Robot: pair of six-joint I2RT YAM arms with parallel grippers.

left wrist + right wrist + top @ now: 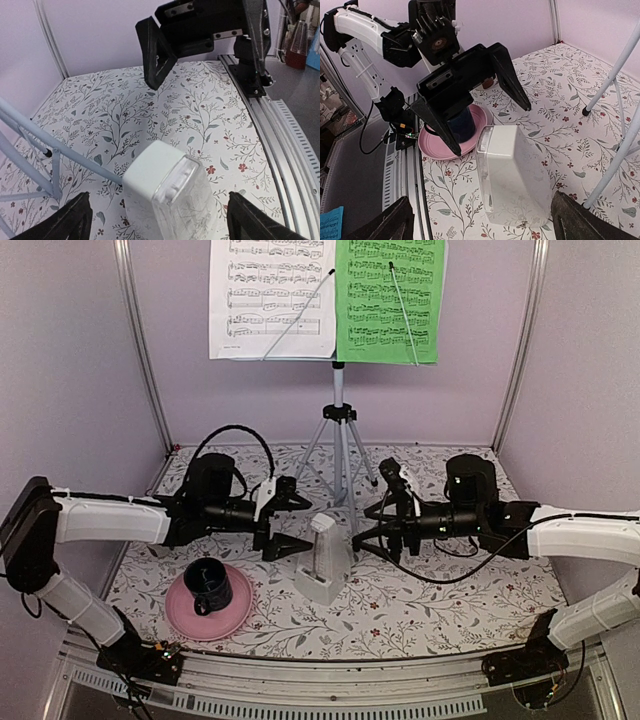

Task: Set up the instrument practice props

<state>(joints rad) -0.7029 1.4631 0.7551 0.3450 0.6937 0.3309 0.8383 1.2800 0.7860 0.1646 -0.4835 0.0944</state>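
Note:
The small white metronome stands upright on the flowered table, in front of the music stand's silver tripod. High on the stand lean the white sheet of music and the green sheet of music, side by side. My left gripper is open just left of the metronome, not touching it. From the right, my right gripper faces it, also open and empty. The left wrist view shows the metronome ahead of the wide left gripper. In the right wrist view the metronome lies ahead of the right gripper.
A dark mug sits on a pink plate at the front left, close under the left arm. Tripod legs spread over the table behind the metronome. A metal rail runs along the near edge; purple walls enclose the other sides.

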